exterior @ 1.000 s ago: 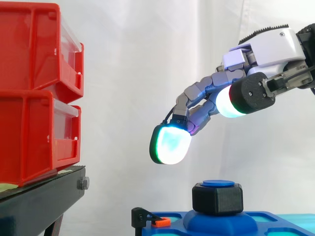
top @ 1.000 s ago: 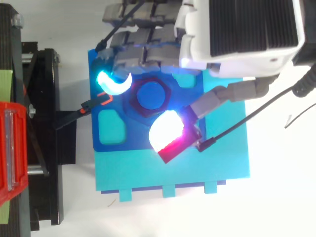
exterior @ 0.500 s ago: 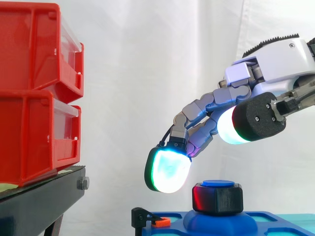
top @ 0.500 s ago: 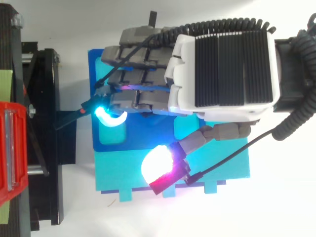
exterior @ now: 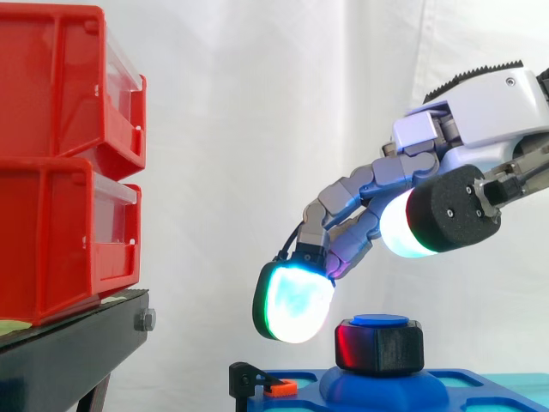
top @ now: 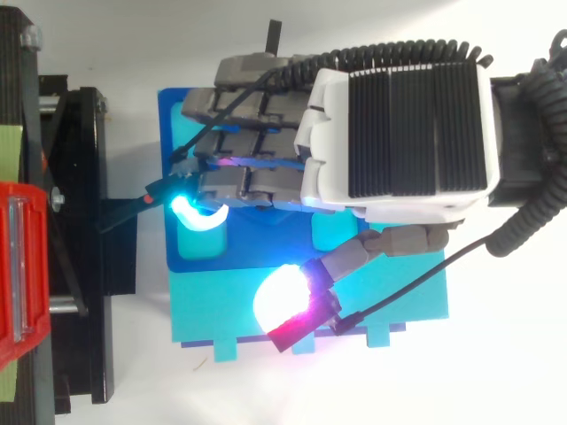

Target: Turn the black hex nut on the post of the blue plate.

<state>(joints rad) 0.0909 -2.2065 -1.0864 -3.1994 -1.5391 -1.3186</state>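
Lower than a second ago, my hand (exterior: pixel 467 116) hung just above the black hex nut (exterior: pixel 379 347), which sat on the post (exterior: pixel 380 320) of the blue plate (exterior: pixel 386 393). My fingers (exterior: pixel 294 302) were spread wide and held nothing, with one glowing pad near the nut's side.

Scene brightly, evenly lit. White fabric curtain (exterior: pixel 257 103) shown pale, faint fold shadows only. Glowing fingertip pads (exterior: pixel 296 300) of robot hand (top: pixel 399 133) blown out white-cyan in top view. Red gleam cast on left face of black hex nut (exterior: pixel 386 348). Cyan sheen spread over blue plastic plate (top: pixel 199 261). Soft grey shadow seen on white table (top: pixel 496 372) beside plate.
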